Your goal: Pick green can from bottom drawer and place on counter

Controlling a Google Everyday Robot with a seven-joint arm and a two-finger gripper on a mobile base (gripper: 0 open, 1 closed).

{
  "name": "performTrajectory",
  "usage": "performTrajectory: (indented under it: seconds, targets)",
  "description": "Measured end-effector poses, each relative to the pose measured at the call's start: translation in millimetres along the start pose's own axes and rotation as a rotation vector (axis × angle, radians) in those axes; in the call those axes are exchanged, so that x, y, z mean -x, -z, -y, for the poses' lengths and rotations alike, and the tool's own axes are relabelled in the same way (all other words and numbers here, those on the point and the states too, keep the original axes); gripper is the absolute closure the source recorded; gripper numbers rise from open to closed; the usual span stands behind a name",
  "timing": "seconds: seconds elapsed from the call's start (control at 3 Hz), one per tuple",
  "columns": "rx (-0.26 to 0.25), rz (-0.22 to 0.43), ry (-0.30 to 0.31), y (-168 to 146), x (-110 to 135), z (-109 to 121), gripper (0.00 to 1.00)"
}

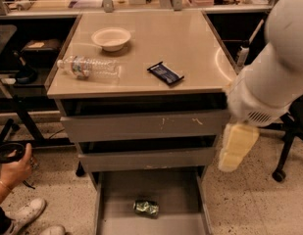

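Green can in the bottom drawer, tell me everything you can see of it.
The green can is small, shiny metal and looks dented. It lies on its side on the flat grey floor of the open bottom drawer, roughly midway between the side walls, and touches nothing but that floor. The gripper hangs above and to the right of it, beside the cabinet, clear of the can.

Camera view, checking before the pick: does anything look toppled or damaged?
The water bottle lies on its side on the counter; the green can lies dented in the bottom drawer. The gripper hangs right of the cabinet.
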State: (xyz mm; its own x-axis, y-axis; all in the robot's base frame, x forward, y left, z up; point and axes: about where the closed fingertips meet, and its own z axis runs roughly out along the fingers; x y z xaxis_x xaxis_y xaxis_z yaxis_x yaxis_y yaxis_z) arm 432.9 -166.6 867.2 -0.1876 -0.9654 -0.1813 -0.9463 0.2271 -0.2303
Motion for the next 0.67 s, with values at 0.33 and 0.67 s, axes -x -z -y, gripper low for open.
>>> performTrajectory:
  seconds: [0.33, 0.67]
  targets:
    - [0.051, -0.021, 0.011, -77.0, 4.6, -25.6, 0.0]
    - [0.051, -0.021, 0.011, -77.2, 4.8, -25.7, 0.0]
